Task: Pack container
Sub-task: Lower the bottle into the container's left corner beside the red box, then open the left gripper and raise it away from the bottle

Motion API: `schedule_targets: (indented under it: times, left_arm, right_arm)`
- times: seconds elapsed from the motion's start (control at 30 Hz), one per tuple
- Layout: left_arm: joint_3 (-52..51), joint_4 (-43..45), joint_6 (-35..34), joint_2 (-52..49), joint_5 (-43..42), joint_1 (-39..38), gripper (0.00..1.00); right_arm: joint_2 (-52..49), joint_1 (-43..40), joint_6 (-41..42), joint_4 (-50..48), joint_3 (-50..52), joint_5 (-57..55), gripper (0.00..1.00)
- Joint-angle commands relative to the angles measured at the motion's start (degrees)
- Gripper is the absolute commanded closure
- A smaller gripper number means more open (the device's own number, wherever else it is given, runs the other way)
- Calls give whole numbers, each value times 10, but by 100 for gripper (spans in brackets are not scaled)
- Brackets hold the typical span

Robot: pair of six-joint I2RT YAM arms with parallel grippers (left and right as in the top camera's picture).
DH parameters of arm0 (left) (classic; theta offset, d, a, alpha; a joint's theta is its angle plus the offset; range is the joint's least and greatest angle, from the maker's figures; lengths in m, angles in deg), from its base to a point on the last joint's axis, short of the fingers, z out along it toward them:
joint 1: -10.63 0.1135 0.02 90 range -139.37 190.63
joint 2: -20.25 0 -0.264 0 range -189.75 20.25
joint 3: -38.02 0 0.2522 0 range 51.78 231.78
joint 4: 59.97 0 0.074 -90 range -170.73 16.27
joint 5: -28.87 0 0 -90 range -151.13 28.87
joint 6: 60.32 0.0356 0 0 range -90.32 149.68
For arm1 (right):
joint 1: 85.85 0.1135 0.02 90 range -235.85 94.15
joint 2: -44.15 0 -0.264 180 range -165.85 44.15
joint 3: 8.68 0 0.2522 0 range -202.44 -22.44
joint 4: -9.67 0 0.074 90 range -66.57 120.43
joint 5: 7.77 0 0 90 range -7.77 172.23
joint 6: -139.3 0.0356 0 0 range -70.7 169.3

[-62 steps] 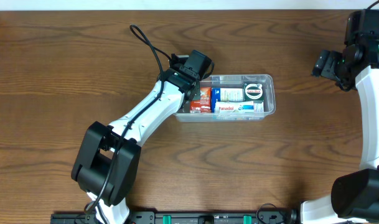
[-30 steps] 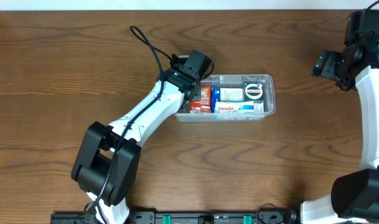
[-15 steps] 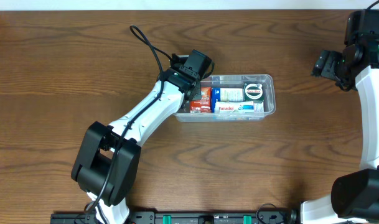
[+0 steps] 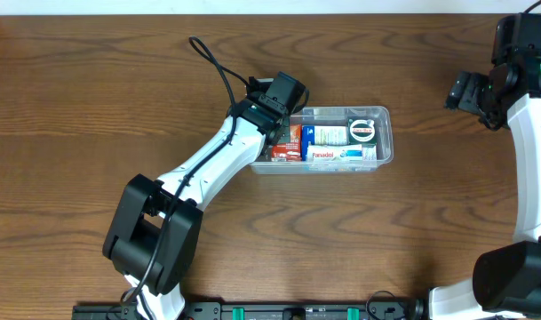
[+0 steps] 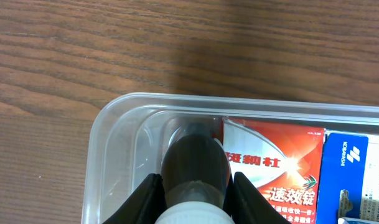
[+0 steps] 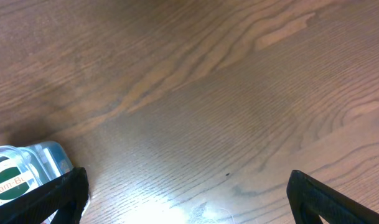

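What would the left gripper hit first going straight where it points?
Likely the container's bare floor at its end beside the red box; the dark bottle in the left gripper would touch first. Depth is unclear.

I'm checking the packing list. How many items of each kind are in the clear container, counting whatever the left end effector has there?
Small boxes: 3 (red box, blue-and-white box, Panadol box)
Round tin: 1
Dark bottle, gripped by the left end effector: 1
Total: 5, all within the clear container walls
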Motion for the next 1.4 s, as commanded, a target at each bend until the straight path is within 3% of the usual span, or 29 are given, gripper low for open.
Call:
schedule_targets:
  times: [0.0,0.03,0.1,0.2,0.87,1.37]
  left_arm:
    - [0,0,-3,-2,4,-1,69]
    - [0,0,-3,-2,5,-1,69]
    - [0,-1,-3,-3,4,-1,58]
    - [-2,0,-3,-3,4,-1,55]
    - [-7,11,45,9,5,-1,55]
    - [-2,2,66,151,87,3,51]
  right_arm:
    - [-1,-4,-3,0,-2,-8,1]
    - [-1,-4,-3,0,-2,-8,1]
    - [-1,-4,-3,0,-2,-8,1]
    - [-1,-4,-3,0,-2,-8,1]
    - [-1,-4,-3,0,-2,-8,1]
    - [-1,-4,-3,0,-2,-8,1]
